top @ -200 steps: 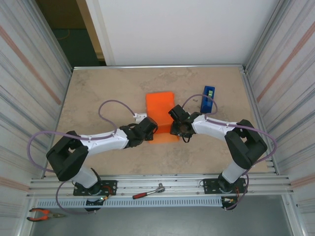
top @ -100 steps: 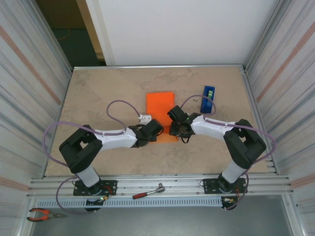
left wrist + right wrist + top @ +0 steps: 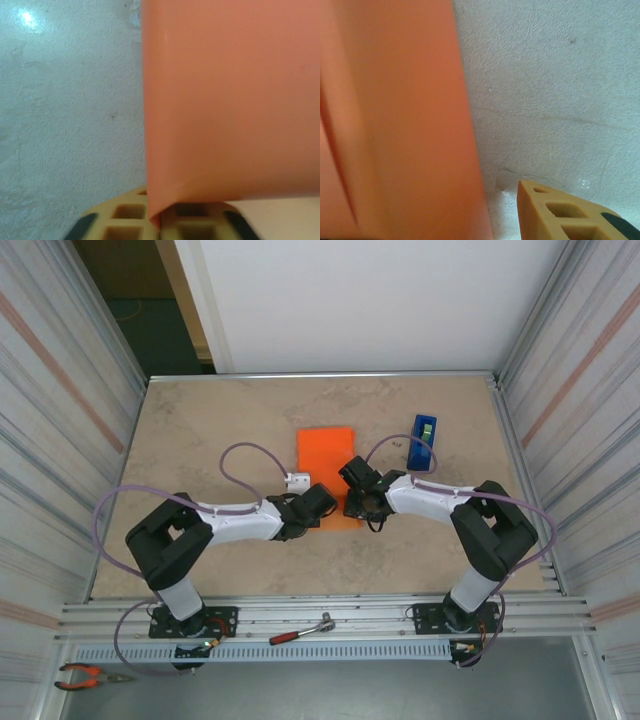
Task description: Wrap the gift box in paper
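Paper (image 3: 326, 455) is lying mid-tabletop (image 3: 210, 420), its long side running away from the arms. A tape dispenser (image 3: 421, 441) is standing apart to its right. Left tool (image 3: 320, 502) is sitting at the paper's near left corner, jaws closed tight and pinching that corner. Right tool (image 3: 352, 502) is sitting at the near right edge, one finger (image 3: 560, 212) showing just beside the paper. It is part open; any hold cannot be told.

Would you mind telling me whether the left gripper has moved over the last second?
Yes. The left gripper has shifted right, closer to the blue tape dispenser, and shut on the orange paper.
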`<state>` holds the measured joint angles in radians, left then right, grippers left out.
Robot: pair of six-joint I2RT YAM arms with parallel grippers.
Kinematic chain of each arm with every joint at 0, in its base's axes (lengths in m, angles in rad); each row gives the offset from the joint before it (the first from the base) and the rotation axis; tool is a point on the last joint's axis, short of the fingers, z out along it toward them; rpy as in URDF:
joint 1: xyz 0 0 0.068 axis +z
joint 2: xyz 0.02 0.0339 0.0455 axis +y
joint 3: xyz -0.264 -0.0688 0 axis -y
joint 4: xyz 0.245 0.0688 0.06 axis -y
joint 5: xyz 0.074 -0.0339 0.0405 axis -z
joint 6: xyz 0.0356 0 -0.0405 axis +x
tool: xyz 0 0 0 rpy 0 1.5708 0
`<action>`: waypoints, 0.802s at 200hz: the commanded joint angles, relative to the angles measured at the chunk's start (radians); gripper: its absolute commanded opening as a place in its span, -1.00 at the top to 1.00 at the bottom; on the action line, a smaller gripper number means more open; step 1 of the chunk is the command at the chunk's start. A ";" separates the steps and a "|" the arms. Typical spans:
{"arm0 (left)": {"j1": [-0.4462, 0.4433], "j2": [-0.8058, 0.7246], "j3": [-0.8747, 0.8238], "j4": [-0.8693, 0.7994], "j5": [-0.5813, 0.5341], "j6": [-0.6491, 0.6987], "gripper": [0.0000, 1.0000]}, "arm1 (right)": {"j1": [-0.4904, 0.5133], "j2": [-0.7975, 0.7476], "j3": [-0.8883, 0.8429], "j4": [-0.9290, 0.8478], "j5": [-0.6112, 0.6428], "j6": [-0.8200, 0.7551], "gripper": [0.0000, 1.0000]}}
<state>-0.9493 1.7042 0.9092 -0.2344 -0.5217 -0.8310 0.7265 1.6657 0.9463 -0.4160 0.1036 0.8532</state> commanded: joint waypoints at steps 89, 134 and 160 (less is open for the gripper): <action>-0.020 -0.007 -0.016 -0.025 -0.028 0.000 1.00 | 0.005 0.004 0.014 -0.026 -0.004 -0.002 0.17; -0.039 -0.037 -0.039 -0.057 -0.026 -0.038 0.35 | 0.005 0.003 0.011 -0.025 -0.001 -0.002 0.18; -0.052 -0.039 -0.061 -0.062 -0.018 -0.070 0.75 | 0.007 0.006 0.009 -0.023 -0.002 -0.001 0.18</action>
<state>-0.9855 1.6970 0.8757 -0.2573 -0.5251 -0.8597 0.7265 1.6661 0.9463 -0.4194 0.1009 0.8532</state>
